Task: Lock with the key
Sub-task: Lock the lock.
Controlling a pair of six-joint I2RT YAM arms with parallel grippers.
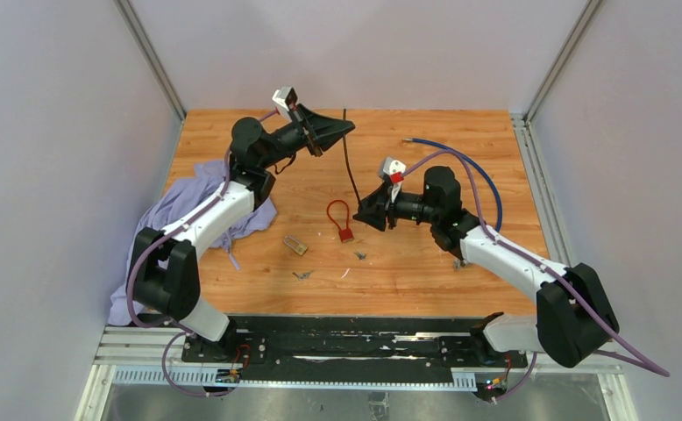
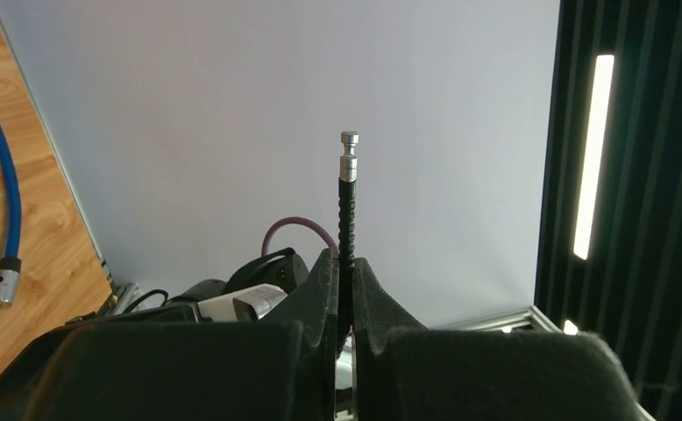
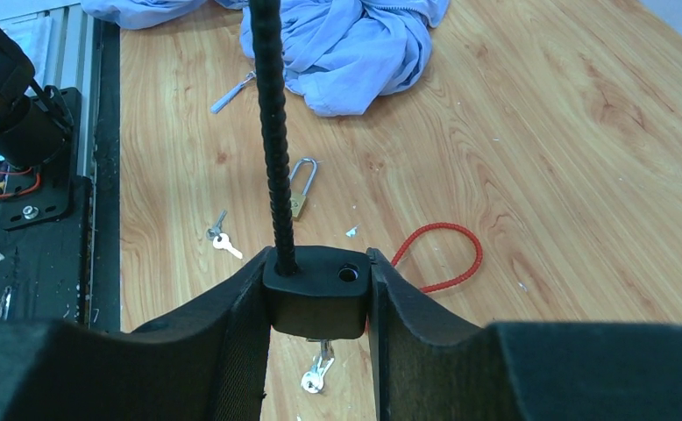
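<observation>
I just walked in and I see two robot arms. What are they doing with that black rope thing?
The left hand pinches a black cable just below its metal tip. The right hand grips the lock at the cable's other end, and the lock's second hole is empty. The tip is not in yet, and the keys lie on the table.

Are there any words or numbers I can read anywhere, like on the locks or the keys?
None can be read.
The black plastic lock body shows no writing on the faces in view.
The small brass padlock and the silver keys are too small to tell.
</observation>
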